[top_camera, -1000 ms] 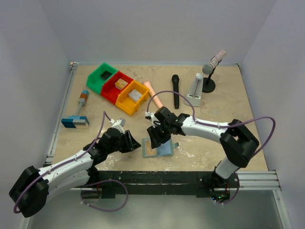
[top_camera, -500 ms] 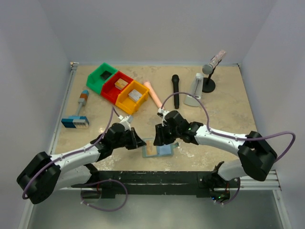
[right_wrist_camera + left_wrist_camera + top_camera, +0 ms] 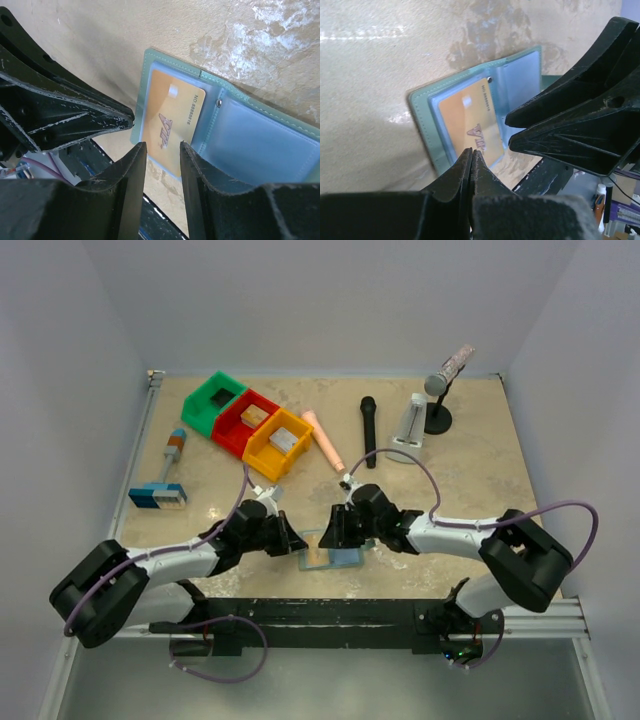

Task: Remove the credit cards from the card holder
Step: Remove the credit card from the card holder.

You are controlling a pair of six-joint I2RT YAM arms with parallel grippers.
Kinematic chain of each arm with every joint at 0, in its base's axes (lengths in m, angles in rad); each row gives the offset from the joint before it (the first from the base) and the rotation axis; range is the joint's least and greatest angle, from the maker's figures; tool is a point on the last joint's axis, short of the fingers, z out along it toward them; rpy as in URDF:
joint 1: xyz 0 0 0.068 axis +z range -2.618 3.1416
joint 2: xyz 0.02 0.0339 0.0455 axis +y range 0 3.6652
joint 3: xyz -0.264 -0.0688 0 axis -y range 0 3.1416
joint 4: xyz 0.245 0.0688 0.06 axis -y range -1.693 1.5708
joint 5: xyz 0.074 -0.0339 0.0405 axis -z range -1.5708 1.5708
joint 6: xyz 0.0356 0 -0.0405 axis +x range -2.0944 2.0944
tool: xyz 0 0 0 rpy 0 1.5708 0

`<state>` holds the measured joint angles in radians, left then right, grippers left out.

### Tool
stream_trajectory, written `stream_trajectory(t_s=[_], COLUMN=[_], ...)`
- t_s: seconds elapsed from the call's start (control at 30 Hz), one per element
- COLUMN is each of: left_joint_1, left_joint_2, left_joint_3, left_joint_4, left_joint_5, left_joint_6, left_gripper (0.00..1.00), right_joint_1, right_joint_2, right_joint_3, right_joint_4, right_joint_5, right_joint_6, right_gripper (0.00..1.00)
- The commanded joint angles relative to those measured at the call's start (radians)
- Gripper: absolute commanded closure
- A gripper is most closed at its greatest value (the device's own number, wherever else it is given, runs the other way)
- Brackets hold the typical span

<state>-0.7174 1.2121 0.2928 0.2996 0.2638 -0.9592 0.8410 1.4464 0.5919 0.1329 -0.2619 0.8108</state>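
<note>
In the view from above, the flat, pale teal-blue bifold card holder (image 3: 346, 558) of soft plastic is seen lying open on the beige stone-patterned table (image 3: 480, 470), near its near edge and between the two arms. A thin rectangular golden-tan card (image 3: 318, 556) is seen in its left half. The black left gripper (image 3: 296, 543) is placed at the left edge of the holder, and the black right gripper (image 3: 333, 538) is placed just above it. No card is seen lying loose on the table.

In the left wrist view, the left fingers are seen pressed together with no gap, and nothing is seen between them. Their tips are placed over the lower edge of the golden-tan card (image 3: 470, 125), which is seated behind the clear pocket panel. It cannot be told whether the tips touch it.

In the right wrist view, the right fingers are seen with a narrow gap and nothing is held. They are pointed at the near edge of the same card (image 3: 172, 120). The other pocket is seen as bluish, and no silvery card can be made out there.

It is judged that the task is at an early stage: the holder is opened, but no card is taken out yet. At least the golden-tan card is left to be pulled out.
</note>
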Motion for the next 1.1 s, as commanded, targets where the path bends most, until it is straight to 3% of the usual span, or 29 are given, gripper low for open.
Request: stream_trajectory(t_s=[0.0, 1.07], left_joint_1=[0.001, 0.003], left_joint_2=[0.012, 0.081], left_joint_3=[-0.018, -0.055], left_joint_4=[0.015, 0.029], left_joint_5=[-0.049, -0.084], left_joint_6=[-0.007, -0.029], left_gripper=[1.00, 1.00], right_joint_1=[-0.003, -0.003], right_joint_2=[0.026, 0.046], right_joint_3=[-0.017, -0.056], right_joint_4=[0.123, 0.160], right_joint_5=[-0.022, -0.010], right_joint_6=[0.050, 0.053], right_gripper=[0.62, 0.62])
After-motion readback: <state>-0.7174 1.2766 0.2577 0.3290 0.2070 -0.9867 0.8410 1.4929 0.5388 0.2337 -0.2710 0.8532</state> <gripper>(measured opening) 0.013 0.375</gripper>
